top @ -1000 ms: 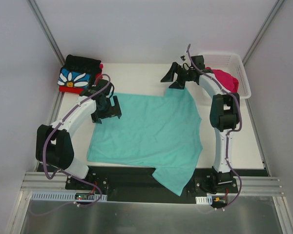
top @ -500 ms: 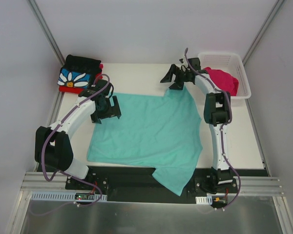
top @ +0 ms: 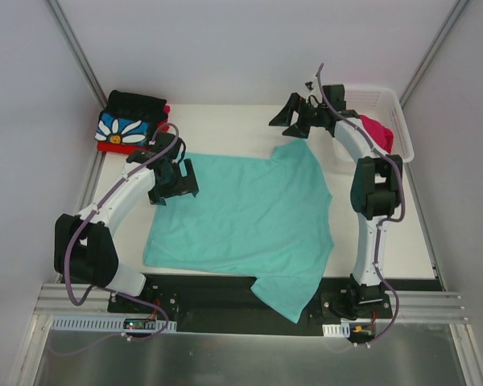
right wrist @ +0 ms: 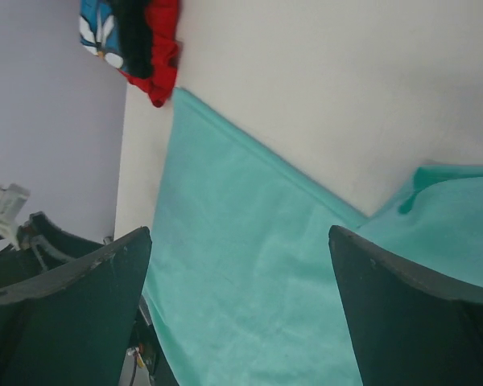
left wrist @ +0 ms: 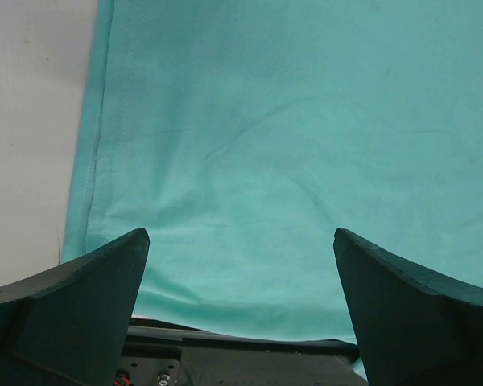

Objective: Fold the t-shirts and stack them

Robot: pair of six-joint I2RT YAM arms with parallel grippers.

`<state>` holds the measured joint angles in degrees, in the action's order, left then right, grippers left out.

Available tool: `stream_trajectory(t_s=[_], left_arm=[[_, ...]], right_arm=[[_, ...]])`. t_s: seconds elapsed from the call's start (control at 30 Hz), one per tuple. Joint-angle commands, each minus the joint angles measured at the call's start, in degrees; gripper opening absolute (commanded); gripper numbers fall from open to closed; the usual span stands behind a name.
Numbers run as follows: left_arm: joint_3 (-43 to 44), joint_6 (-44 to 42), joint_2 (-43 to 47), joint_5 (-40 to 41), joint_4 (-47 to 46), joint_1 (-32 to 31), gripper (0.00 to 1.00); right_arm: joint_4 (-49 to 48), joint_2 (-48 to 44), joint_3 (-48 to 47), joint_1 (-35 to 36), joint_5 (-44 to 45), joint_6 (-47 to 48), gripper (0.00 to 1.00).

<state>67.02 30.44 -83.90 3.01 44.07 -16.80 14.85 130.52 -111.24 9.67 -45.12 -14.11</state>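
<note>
A mint-teal t-shirt (top: 241, 217) lies spread flat on the white table, one sleeve (top: 286, 297) hanging over the near edge. My left gripper (top: 177, 190) hovers open over its far left corner; the left wrist view shows teal cloth (left wrist: 290, 145) between the spread fingers, nothing held. My right gripper (top: 290, 122) stands open just beyond the far right corner, above the cloth (right wrist: 241, 273). A folded black daisy shirt (top: 127, 122) sits on a red one (top: 115, 148) at the back left. A magenta-pink shirt (top: 376, 133) lies in the basket.
The white lattice basket (top: 396, 108) stands at the back right corner. Grey walls close in both sides and the back. A black base rail (top: 209, 293) runs along the near edge under the hanging sleeve. The folded pile (right wrist: 133, 40) shows in the right wrist view.
My right gripper has lifted a little, uncovering the shirt's far right corner. The left arm has hardly moved. Both stay open.
</note>
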Motion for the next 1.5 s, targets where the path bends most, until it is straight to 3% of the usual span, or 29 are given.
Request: stream_trajectory(t_s=[0.0,0.1,0.23,0.33,0.37,0.4,0.43,0.67,0.87,1.0,1.47], left_arm=[[-1.02,-0.11,3.12,-0.81,1.63,0.19,0.99],[-1.46,-0.03,3.83,-0.90,1.63,0.19,0.99],[-2.07,-1.16,4.44,-1.42,0.67,0.19,0.99],[-0.24,-4.94,1.65,-2.30,-0.57,0.27,0.99],[1.08,-5.90,-2.02,-2.30,-0.48,0.27,0.99],[3.88,-6.70,-4.23,-1.08,-0.05,0.27,0.99],[5.12,-6.79,-8.08,-0.72,-0.04,0.27,0.99],[13.56,-6.09,-19.71,-0.37,-3.03,1.15,0.99],[13.93,-5.74,-22.19,0.16,-3.99,2.91,0.99],[12.17,-6.00,-20.61,-1.33,-4.00,3.26,0.99],[-2.85,-2.75,-5.49,-3.62,-1.18,3.00,0.99]], right_arm=[[-2.20,-11.60,2.87,0.44,-2.78,1.80,0.96],[3.31,-15.19,6.02,0.61,-0.76,3.90,0.96],[17.20,-18.54,11.21,1.57,12.23,8.65,0.96],[32.14,-18.37,11.66,4.98,30.65,13.75,0.96],[34.87,-18.28,12.10,5.88,40.72,15.24,0.96],[38.46,-18.11,13.75,6.67,44.21,15.34,0.96],[39.19,-18.63,15.08,7.81,49.29,15.34,0.96],[42.00,-20.92,20.71,9.49,62.16,14.29,0.96],[41.05,-22.58,23.26,10.02,65.78,14.29,0.96],[40.35,-23.99,25.72,10.80,63.24,12.81,0.96],[34.02,-34.97,43.03,21.26,57.26,3.92,0.96]])
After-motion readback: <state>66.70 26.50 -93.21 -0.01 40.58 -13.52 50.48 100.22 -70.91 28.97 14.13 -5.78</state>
